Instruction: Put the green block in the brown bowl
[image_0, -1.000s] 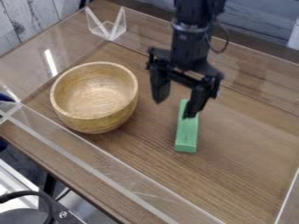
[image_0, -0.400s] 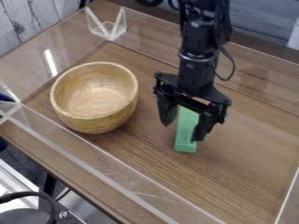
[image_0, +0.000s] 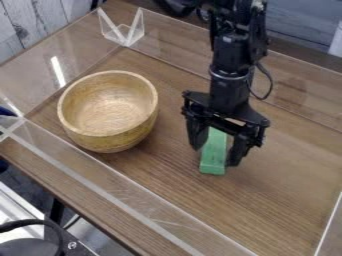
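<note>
1. A wood-grain surface (image_0: 281, 190) with clear plastic walls along its edges fills the frame; a pale plank wall shows at upper left.
2. The long, flat, bright green block (image_0: 214, 155) lies on the surface right of centre, its long axis running from upper right down toward lower left, only slightly off vertical in the frame.
3. The black two-fingered hand (image_0: 222, 150) points straight down directly over the block, fingers spread wide and straddling it, one on each long side. It grips nothing yet; whether the fingertips touch the surface cannot be told.
4. The coming closure turns on this: the fingers stand across the block's narrow width, so squeezing should catch its long sides.
5. The round, light tan wooden bowl (image_0: 107, 110) sits at centre left, well apart from the block and empty.
6. Against the earlier frames, the hand has come down lower around the block, covering more of it; block and bowl have not shifted.
</note>
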